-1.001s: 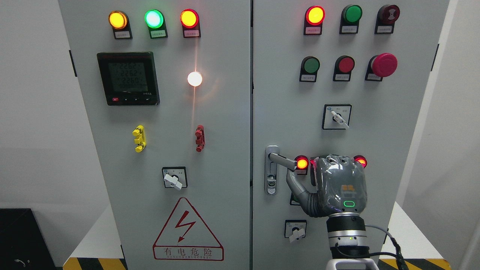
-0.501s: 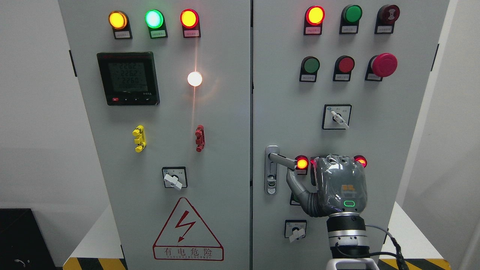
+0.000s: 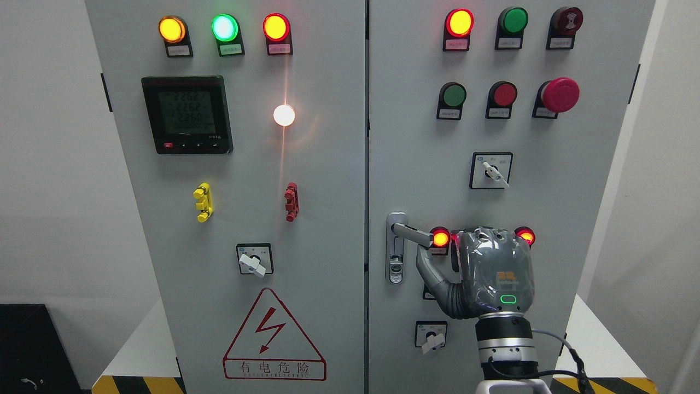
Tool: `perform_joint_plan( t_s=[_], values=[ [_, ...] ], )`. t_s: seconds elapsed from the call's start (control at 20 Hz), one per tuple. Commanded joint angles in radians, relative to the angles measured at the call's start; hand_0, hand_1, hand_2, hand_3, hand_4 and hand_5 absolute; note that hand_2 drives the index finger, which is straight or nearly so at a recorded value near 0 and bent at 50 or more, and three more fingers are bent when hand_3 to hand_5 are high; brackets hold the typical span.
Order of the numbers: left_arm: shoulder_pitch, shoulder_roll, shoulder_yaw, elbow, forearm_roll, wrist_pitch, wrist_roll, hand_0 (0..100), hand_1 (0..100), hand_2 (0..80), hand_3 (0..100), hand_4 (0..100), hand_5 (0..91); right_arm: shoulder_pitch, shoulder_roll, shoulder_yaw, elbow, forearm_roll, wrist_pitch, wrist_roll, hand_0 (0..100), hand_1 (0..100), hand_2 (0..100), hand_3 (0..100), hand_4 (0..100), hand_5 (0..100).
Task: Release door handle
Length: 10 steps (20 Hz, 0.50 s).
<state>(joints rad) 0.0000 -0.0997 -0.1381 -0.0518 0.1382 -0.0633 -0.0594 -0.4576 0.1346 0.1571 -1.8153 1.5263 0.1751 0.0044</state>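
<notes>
The right hand (image 3: 484,273) is rising from the bottom edge on its silver wrist, its grey back facing the camera, in front of the right cabinet door (image 3: 574,164). The door handle (image 3: 414,233) is sitting just to the hand's upper left: a metal lever on a tall backplate, with its free end sloping slightly down toward the hand. The thumb (image 3: 428,269) is reaching up to that free end and seems to be touching its underside, though contact is hard to confirm. The other fingers are hidden behind the palm, so I cannot tell whether the hand is grasping the lever or has let go.

The lever is looking rigid, smooth and probably not sprung, so it is likely to stay where it is once freed; it is not fragile. The best place to take hold is its outer end, nearest the hand, where leverage is greatest. Letting go is calling for the thumb to drop clear and the hand to draw straight back, avoiding the lit red indicator lamp (image 3: 440,238) just above the thumb.
</notes>
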Motion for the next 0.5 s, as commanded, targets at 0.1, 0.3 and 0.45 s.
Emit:
perform_joint_plan(
  t_s=[0.1, 0.3, 0.45],
  values=[
    [0.018, 0.000, 0.000, 0.000, 0.000, 0.000, 0.000, 12, 56, 0.0, 0, 0, 0.0, 0.020, -0.001, 0.004, -0.013, 0.000, -0.002, -0.004, 42, 17, 89, 100, 90, 97],
    [0.018, 0.000, 0.000, 0.000, 0.000, 0.000, 0.000, 12, 56, 0.0, 0, 0, 0.0, 0.040, -0.006, 0.004, -0.036, -0.002, -0.005, -0.004, 39, 17, 88, 100, 88, 96],
    [0.018, 0.000, 0.000, 0.000, 0.000, 0.000, 0.000, 12, 56, 0.0, 0, 0, 0.0, 0.077, -0.007, -0.001, -0.061, -0.002, -0.029, -0.009, 36, 17, 83, 100, 86, 92]
  ],
)
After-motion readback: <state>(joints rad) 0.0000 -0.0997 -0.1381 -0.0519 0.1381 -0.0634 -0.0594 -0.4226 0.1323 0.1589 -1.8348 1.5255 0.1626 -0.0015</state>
